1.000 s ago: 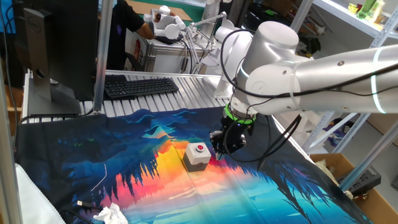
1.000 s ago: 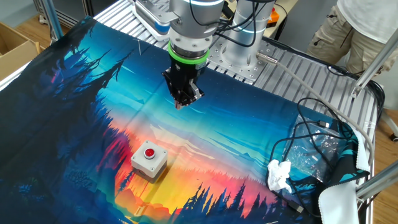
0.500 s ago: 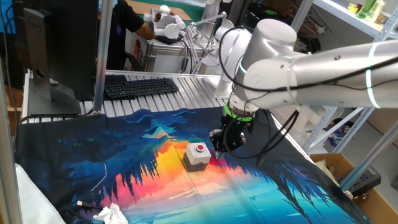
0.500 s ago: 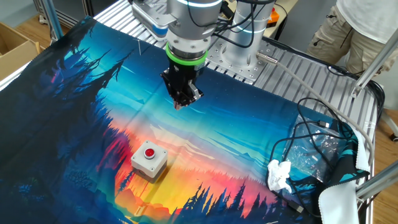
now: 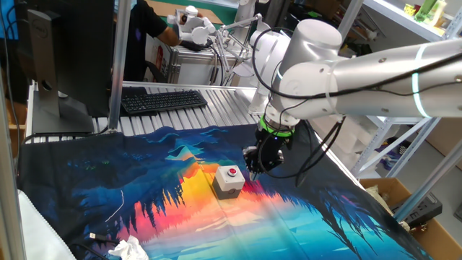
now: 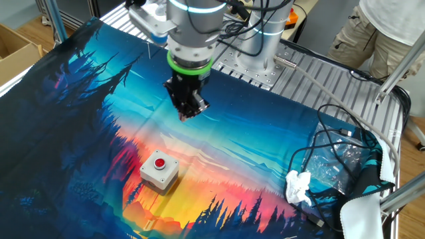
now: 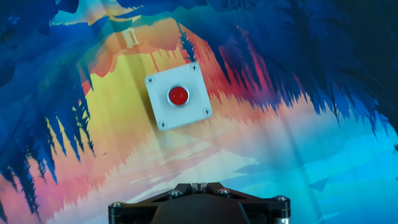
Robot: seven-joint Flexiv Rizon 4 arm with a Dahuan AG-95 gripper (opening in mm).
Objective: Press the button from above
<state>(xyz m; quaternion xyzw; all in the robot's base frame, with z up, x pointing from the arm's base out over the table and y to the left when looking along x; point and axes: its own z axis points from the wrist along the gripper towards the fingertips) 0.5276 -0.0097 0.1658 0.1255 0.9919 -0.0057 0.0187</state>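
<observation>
I count one button [image 6: 159, 169] with a single red cap on its grey housing, sitting on one printed cloth [image 6: 80, 119] spread over the worktop [image 5: 180, 115]. I see one arm carrying one gripper [image 6: 188, 109], plus one black keyboard [image 5: 163, 100] and one dark monitor [image 5: 72, 50] at the back. Near the cloth's edge I make out one crumpled white tissue [image 6: 298, 186] and one tangle of black cables [image 6: 339, 143]; its strands I can't count.

The white arm [image 5: 361, 68] reaches over the table; its wrist bends down; the gripper [image 6: 186, 113] points downward.
</observation>
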